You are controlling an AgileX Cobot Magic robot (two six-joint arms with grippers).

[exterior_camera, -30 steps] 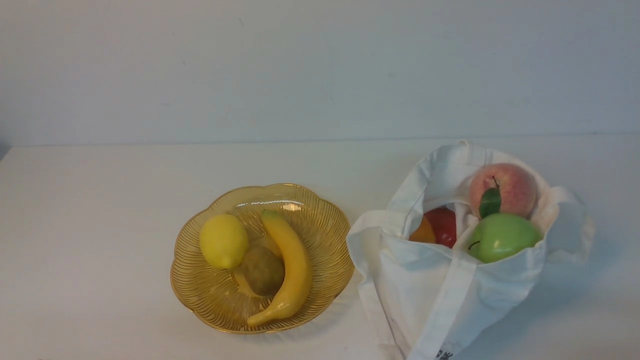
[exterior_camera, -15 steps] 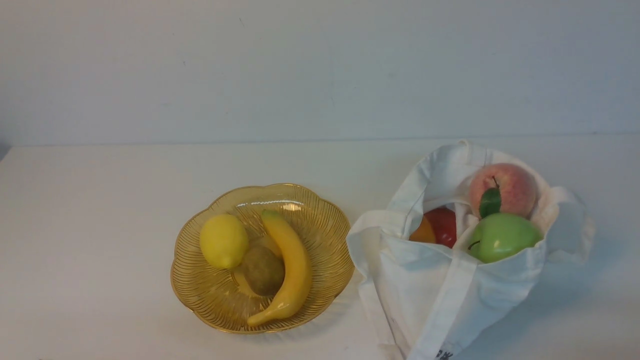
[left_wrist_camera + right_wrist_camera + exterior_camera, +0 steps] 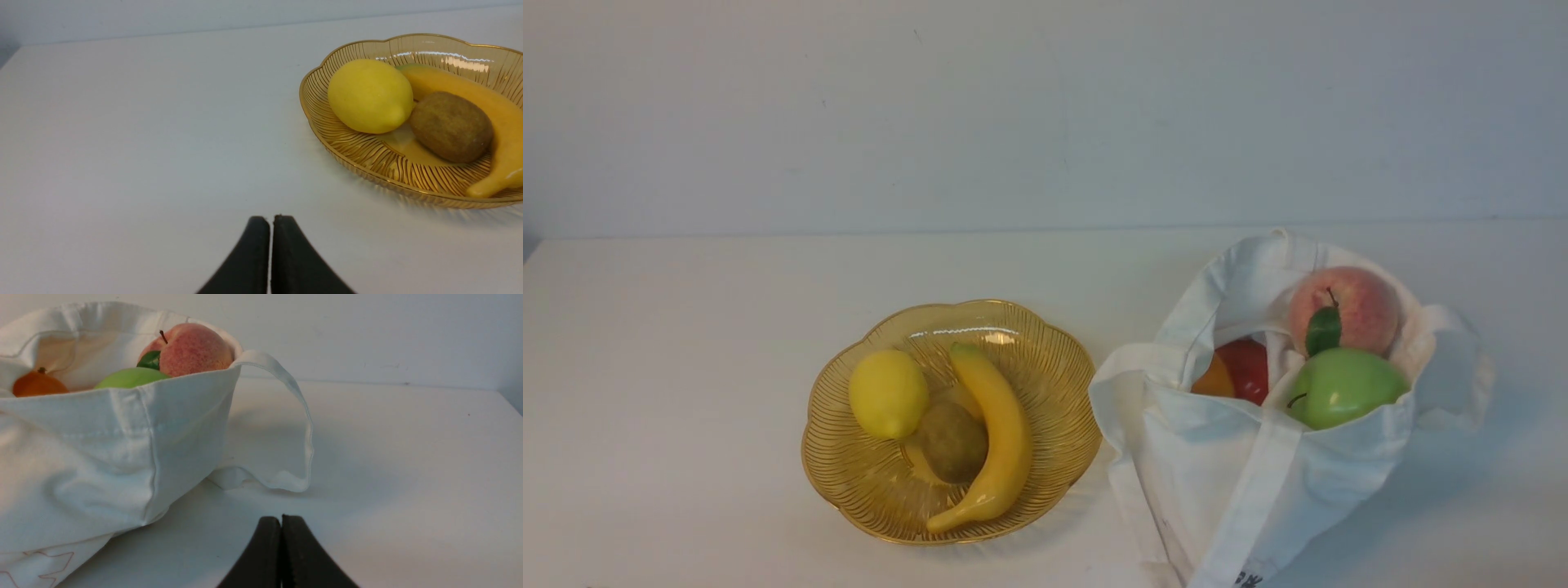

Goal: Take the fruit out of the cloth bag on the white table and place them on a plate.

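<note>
Table: the white table [image 3: 686, 343] spreads under everything; both arms sit low and pulled back near its front edge, out of the front view.
Bag: the cloth bag [image 3: 1282, 465] slumps just ahead of the right gripper [image 3: 281, 522], mouth sagging open so the fruit shows; one strap loops onto the table nearest that claw.
Plate: the plate [image 3: 1045, 359] sits ahead of the left gripper [image 3: 271, 222], toward the bag's side.
On the plate: a banana [image 3: 1001, 441], lemon [image 3: 888, 394] and kiwi [image 3: 952, 441], apparently already moved.
In the bag: a peach [image 3: 1347, 306], green apple [image 3: 1343, 385] and red-orange fruit [image 3: 1241, 367] waiting.
Claws: both pinched closed, tips meeting, holding nothing.
Next, I'd guess: the right claw opens for the top fruit.
</note>
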